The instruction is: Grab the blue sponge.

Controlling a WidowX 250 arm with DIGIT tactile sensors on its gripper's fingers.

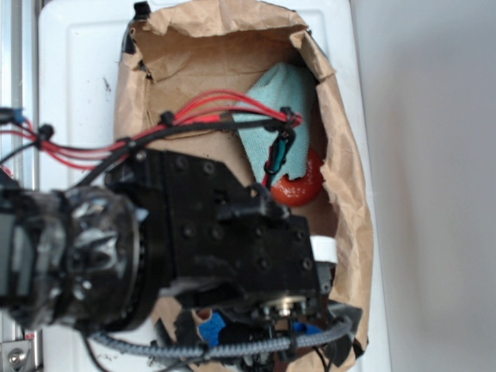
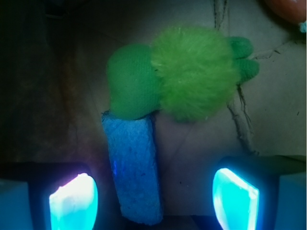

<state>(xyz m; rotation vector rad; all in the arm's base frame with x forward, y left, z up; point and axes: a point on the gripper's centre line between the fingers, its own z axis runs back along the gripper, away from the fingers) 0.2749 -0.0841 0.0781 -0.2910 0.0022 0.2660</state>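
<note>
Sponge (image 2: 133, 167) lies flat on brown paper (image 2: 268, 120), one short end touching the green plush toy (image 2: 187, 79), and sits between the two glowing fingertips (image 2: 74, 203), nearer the left one in the wrist view. The gripper (image 2: 154, 201) stands wide open and holds nothing. In the exterior view the arm (image 1: 225, 240) hangs over the paper-lined bin (image 1: 345, 186), hiding most of the sponge. Approach looks done; the descent, the closing and the lift remain.
</note>
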